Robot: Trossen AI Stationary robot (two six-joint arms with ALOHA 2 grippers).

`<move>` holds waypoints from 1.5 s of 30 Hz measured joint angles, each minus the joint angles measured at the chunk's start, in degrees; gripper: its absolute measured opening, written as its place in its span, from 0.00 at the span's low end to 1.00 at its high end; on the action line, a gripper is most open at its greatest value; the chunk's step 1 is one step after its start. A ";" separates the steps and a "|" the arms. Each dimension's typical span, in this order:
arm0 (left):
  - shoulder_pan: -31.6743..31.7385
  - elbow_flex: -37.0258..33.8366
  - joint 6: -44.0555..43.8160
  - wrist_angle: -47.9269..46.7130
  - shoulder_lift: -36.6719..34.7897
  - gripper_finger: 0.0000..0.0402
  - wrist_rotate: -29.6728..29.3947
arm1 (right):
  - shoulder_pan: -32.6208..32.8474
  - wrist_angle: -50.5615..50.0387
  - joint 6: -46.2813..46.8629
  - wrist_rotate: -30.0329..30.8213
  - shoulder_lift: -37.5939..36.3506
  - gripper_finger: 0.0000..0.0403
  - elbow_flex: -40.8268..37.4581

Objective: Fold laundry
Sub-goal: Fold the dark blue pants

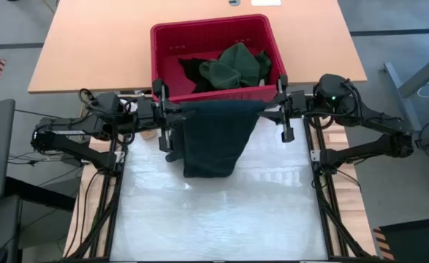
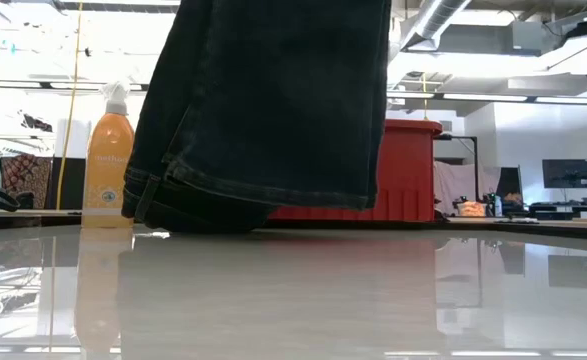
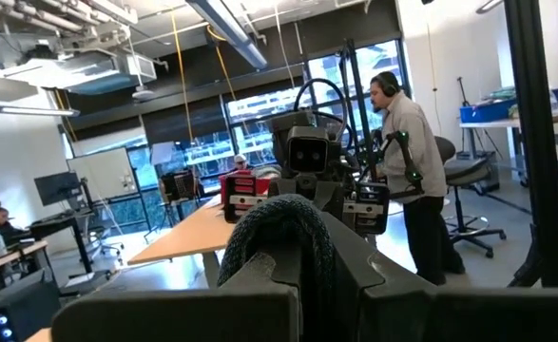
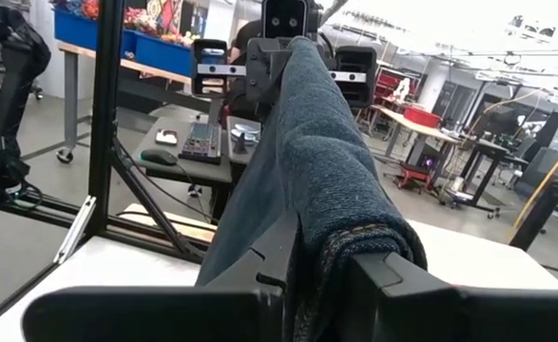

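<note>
A dark blue-green garment (image 1: 210,139) of the laundry hangs between my two grippers, just in front of the red bin (image 1: 199,31). Its top edge runs level from my left gripper (image 1: 172,111) to my right gripper (image 1: 274,111), and both are shut on it. In the low view the garment (image 2: 263,100) drops as a wide sheet, with its hemmed lower end (image 2: 198,205) a little above the table top and only a part behind at the left reaching down to it. More dark green and black garments (image 1: 232,66) lie heaped in the bin. My left gripper (image 3: 321,271) pinches a bunched roll of the garment's top edge (image 3: 280,233) at its left corner between the two fingers. The fingers come about level from the table's left side. The cloth hangs below, most of its lower end a little above the table. My right gripper (image 4: 312,271) pinches the right corner of the top edge (image 4: 355,237), several gathered layers, between its two fingers. They come level from the table's right side. From here the edge (image 4: 302,114) runs nearly straight to the other gripper, and the rest hangs down.
The red bin (image 2: 405,170) stands on the wooden table (image 1: 90,51) beyond the white work surface (image 1: 221,219). An orange spray bottle (image 2: 108,160) stands at the far left in the low view. A person (image 3: 413,142) stands in the room beyond. Black frame posts (image 1: 318,190) flank the work surface.
</note>
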 joint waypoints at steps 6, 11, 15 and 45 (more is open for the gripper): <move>0.00 0.00 -0.02 -0.22 0.00 0.00 0.00 | 0.00 -1.86 -0.44 0.51 -0.02 0.23 0.00; 0.01 0.00 0.00 -0.25 0.00 0.00 -0.02 | 0.07 -5.61 0.82 3.38 -0.04 0.38 0.00; 0.00 0.00 0.00 -0.44 0.00 0.00 0.07 | 0.00 -14.14 2.45 4.30 -1.34 0.53 0.00; 0.00 0.02 -2.40 -5.15 -0.04 0.00 1.31 | 7.49 -46.56 9.45 8.46 31.53 0.66 55.55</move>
